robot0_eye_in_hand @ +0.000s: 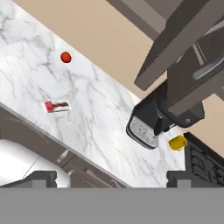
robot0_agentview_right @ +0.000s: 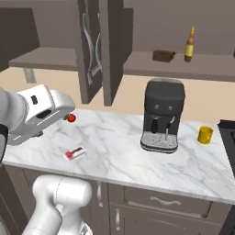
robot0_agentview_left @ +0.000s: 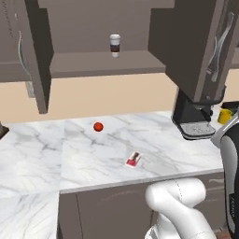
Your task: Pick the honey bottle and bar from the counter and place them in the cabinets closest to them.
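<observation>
Counter: we are looking at the counter (robot0_agentview_left: pixel 107 154) with the bar (robot0_agentview_left: pixel 134 159) lying flat near its front edge, label up, touching nothing.
Ball: we are seeing a small red ball (robot0_agentview_left: pixel 98 126) sitting farther back on the marble, well apart from the bar; we are judging that a careless sweep toward the bar is unlikely to reach it, but a wide swing could send it rolling.
Bar: we are expecting the flat wrapper to be the hard part, since fingers closing from above could slide off it or push it toward the counter edge.
Cabinets: we are noticing open doors hanging over the counter (robot0_agentview_right: pixel 104 50); the arm lifting the bar could be clipping a door edge on the way to the shelf.
Coffee machine: we are keeping it (robot0_agentview_right: pixel 160 117) and the yellow mug (robot0_agentview_right: pixel 205 135) out of the path.
Honey bottle: we are finding the honey bottle (robot0_agentview_right: pixel 189 45) already standing on the right-hand cabinet shelf.
Gripper: we are seeing the gripper (robot0_eye_in_hand: pixel 111 178) spread wide with nothing between its tips, hanging high over the counter.
</observation>
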